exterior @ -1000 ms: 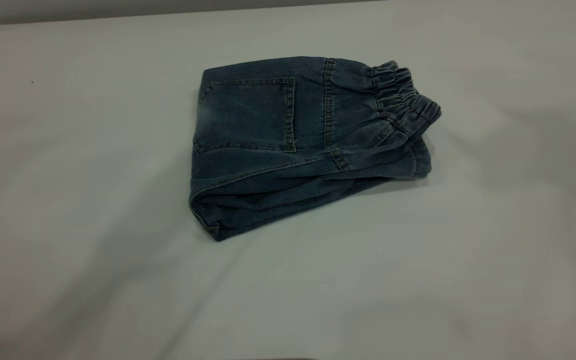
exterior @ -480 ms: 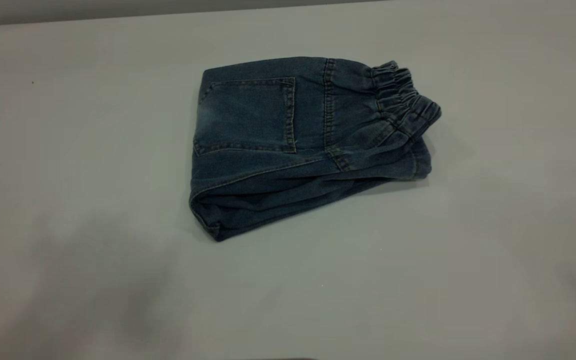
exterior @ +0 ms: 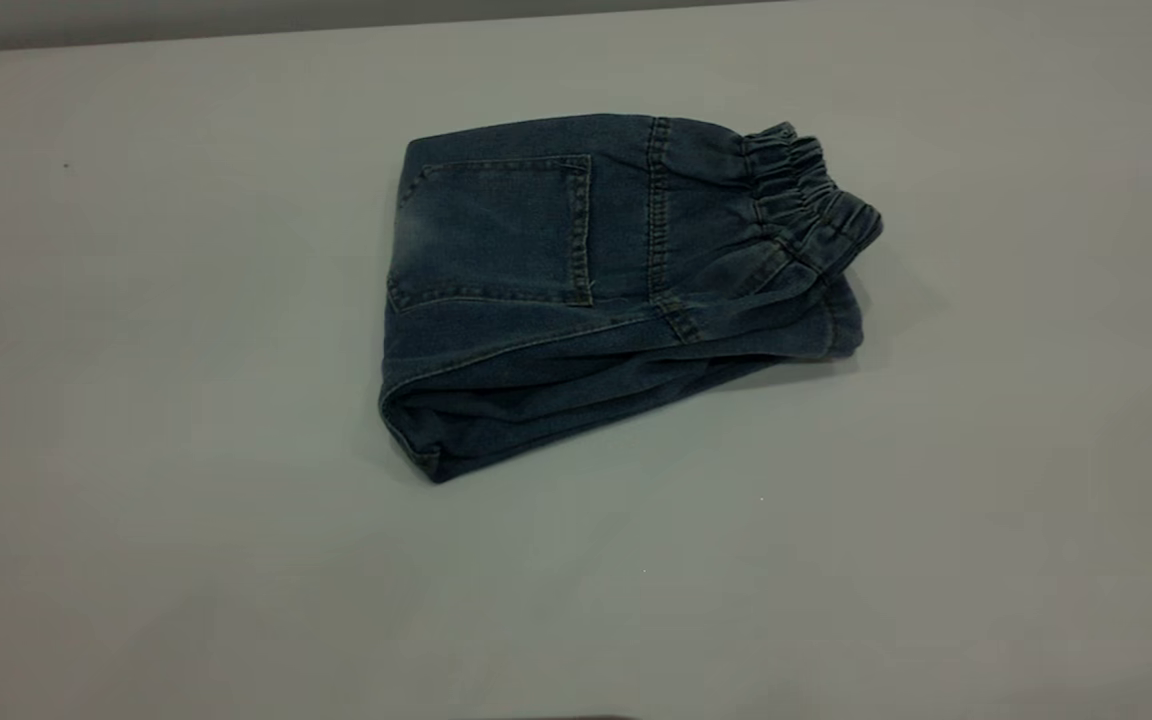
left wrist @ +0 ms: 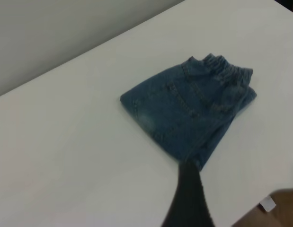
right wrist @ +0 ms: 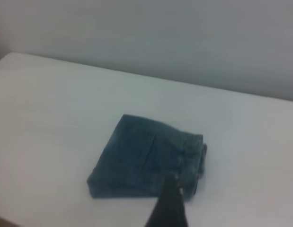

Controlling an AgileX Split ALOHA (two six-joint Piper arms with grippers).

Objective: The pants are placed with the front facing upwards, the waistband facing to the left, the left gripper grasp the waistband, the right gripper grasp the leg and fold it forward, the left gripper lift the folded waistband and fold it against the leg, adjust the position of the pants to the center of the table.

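The blue denim pants (exterior: 596, 290) lie folded into a compact bundle on the pale table (exterior: 136, 400), a little behind its middle, with the back patch pocket (exterior: 501, 230) on top. The ruffled waistband (exterior: 806, 195) lies at the bundle's right end. Neither arm shows in the exterior view. In the left wrist view a black part of my left gripper (left wrist: 189, 201) hangs well back from the pants (left wrist: 184, 113), apart from them. In the right wrist view my right gripper (right wrist: 169, 203) also hangs off from the pants (right wrist: 141, 158), holding nothing that I can see.
The table's far edge (exterior: 576, 20) meets a grey wall. In the left wrist view the table's near corner (left wrist: 260, 201) gives way to brown floor, where a small white tag (left wrist: 268, 204) lies.
The pants have not moved. The arms' soft shadows on the table at the left and right have faded away.
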